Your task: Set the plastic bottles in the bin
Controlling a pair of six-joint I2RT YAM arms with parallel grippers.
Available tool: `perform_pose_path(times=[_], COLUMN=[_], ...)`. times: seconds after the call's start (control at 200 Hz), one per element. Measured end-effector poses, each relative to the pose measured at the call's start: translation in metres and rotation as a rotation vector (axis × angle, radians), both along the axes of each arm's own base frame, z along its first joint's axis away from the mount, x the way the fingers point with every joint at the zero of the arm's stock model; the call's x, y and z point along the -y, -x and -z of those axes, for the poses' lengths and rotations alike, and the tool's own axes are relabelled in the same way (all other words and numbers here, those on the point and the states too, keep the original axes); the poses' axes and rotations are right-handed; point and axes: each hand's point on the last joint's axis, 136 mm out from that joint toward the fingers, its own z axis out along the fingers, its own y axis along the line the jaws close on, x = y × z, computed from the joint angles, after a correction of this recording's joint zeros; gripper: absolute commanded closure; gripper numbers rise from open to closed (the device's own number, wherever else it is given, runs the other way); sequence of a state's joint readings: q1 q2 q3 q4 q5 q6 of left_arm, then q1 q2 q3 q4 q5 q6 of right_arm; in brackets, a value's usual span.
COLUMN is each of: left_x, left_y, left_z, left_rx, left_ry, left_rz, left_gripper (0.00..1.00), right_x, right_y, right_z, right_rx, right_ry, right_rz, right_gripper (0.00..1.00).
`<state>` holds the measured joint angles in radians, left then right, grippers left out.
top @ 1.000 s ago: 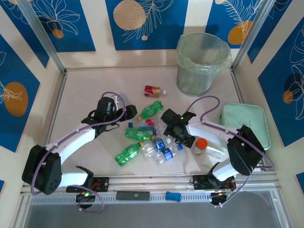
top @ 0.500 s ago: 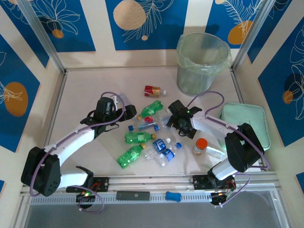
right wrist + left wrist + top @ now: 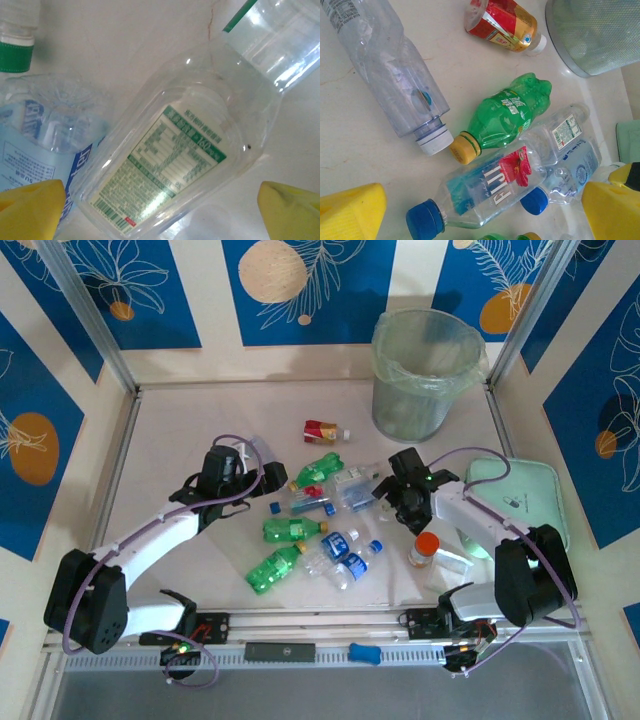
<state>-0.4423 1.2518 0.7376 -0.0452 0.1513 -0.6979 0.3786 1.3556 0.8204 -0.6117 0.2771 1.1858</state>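
Left gripper [image 3: 481,210] jaws spread wide, nothing held, above Fiji bottle [image 3: 490,187]. Right gripper [image 3: 160,206] jaws spread wide, straddling white-labelled clear bottle [image 3: 172,165], not clamped. Bin [image 3: 420,405] upright at table's far side.

Left wrist view: the clear bottle [image 3: 395,85] runs off the top edge, base unseen. The bin [image 3: 600,35] is cropped at the corner, rim out of frame. A green bottle [image 3: 502,237] is a mere sliver at the bottom edge. Right wrist view: the blue-labelled bottle [image 3: 40,145] is cut by the left edge.
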Motion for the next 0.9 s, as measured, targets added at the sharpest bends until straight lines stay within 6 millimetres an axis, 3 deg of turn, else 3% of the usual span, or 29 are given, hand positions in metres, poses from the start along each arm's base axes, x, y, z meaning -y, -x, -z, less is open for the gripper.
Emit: perform_pose_path(times=[0.16,0.585,0.9], left_x=[0.000,0.000,-0.001], left_y=[0.000,0.000,0.001], left_z=[0.000,-0.003,-0.008], left_rx=[0.000,0.007,0.021], left_ry=[0.000,0.003,0.007], left_rz=[0.000,0.000,-0.003], left_gripper=[0.00,0.00,0.00], right_x=[0.010,0.014,0.017], right_y=[-0.005,-0.018,-0.027], right_z=[0.004,0.020,0.033], right_rx=[0.002,-0.008,-0.027], right_ry=[-0.022,-0.012,0.008], right_rz=[0.050,0.068,0.062], right_gripper=[0.00,0.05,0.20])
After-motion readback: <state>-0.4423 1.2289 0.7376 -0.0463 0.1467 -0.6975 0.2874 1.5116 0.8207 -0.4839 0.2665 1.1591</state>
